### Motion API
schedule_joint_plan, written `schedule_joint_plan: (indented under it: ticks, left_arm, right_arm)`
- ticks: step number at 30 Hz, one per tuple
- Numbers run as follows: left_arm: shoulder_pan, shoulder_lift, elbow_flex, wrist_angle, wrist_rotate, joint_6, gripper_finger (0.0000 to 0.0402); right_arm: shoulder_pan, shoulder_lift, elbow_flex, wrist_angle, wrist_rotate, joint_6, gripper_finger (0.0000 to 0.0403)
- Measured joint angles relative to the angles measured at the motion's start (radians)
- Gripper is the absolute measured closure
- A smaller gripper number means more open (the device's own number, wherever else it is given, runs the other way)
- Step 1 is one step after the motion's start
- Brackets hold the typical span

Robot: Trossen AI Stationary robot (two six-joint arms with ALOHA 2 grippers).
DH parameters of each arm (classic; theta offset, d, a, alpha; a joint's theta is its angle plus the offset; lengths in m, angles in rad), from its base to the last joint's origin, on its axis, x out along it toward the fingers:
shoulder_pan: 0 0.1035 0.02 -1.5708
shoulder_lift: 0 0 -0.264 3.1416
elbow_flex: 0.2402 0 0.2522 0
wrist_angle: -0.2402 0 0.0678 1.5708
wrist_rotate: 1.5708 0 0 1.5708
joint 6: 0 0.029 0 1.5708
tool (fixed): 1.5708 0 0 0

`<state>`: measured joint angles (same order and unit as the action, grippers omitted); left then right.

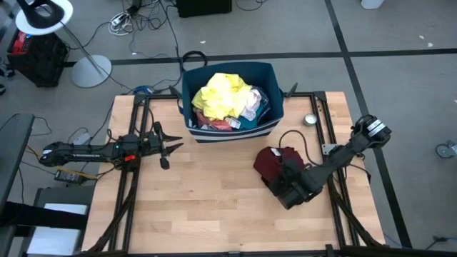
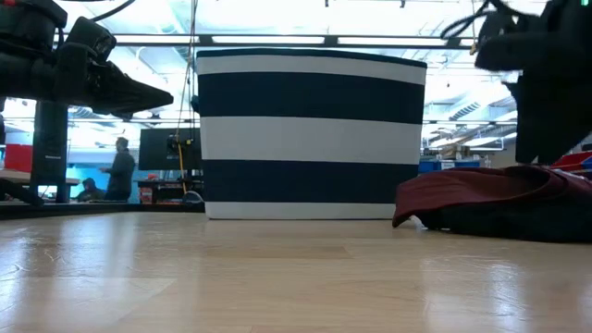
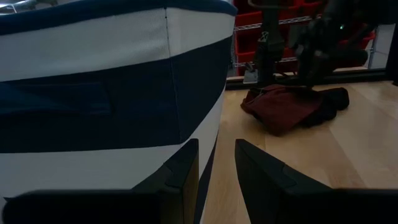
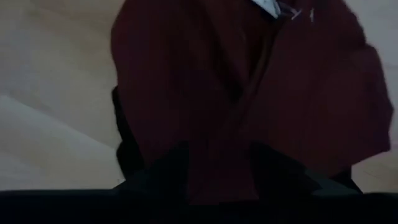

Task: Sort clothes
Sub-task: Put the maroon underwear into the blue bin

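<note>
A navy and white striped bin [image 1: 230, 128] stands at the table's far middle. It holds a yellow shirt [image 1: 223, 93] with white and pink pieces [image 1: 251, 106]. A maroon garment [image 1: 273, 161] lies on the table to the right, on top of a dark piece [image 2: 518, 222]. My right gripper [image 4: 217, 177] is above the maroon garment's near part and part open. My left gripper [image 1: 171, 148] hovers open and empty by the bin's left near corner [image 3: 186, 93]. The other clothes are hidden. My right gripper has its two fingers apart over the maroon garment [image 4: 217, 149], coming from above and slanting down. The garment lies slack on the table and on the dark piece under it [image 2: 481, 199]. One layer or several, I cannot tell.
A small round tin [image 1: 310, 120] sits at the table's far right, near the frame rail. Bare wood [image 1: 214, 207] spreads over the table's near half. A lamp and cables lie on the floor beyond the far edge. People show far off in the room in the low view [image 2: 118, 166].
</note>
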<state>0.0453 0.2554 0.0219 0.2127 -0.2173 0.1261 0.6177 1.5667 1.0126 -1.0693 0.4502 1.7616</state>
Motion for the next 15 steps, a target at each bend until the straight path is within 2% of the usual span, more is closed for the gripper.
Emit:
schedule_joint_plan:
  ticks: [7, 9, 12, 13, 15]
  left_arm:
    - [0.0, 0.0, 0.0, -0.002, 0.0, -0.005, 0.0291]
    - [0.0, 0.0, 0.0, -0.003, 0.0, -0.006, 0.0291]
    - [0.0, 0.0, 0.0, -0.006, 0.0, -0.006, 0.0291]
    - [0.0, 0.0, 0.0, -0.009, 0.0, -0.006, 0.0291]
    - [0.0, 0.0, 0.0, -0.009, 0.0, -0.006, 0.0291]
  right_arm:
    - [-0.037, -0.001, -0.119, 0.051, -0.076, 0.022, 0.0245]
    - [-0.039, -0.001, -0.128, 0.058, -0.08, 0.01, 0.0277]
    - [-0.04, -0.001, -0.115, 0.062, -0.08, -0.028, 0.0366]
    - [-0.04, -0.002, -0.103, 0.056, -0.08, -0.046, 0.0384]
    - [-0.04, -0.003, -0.067, 0.022, -0.08, -0.054, 0.0389]
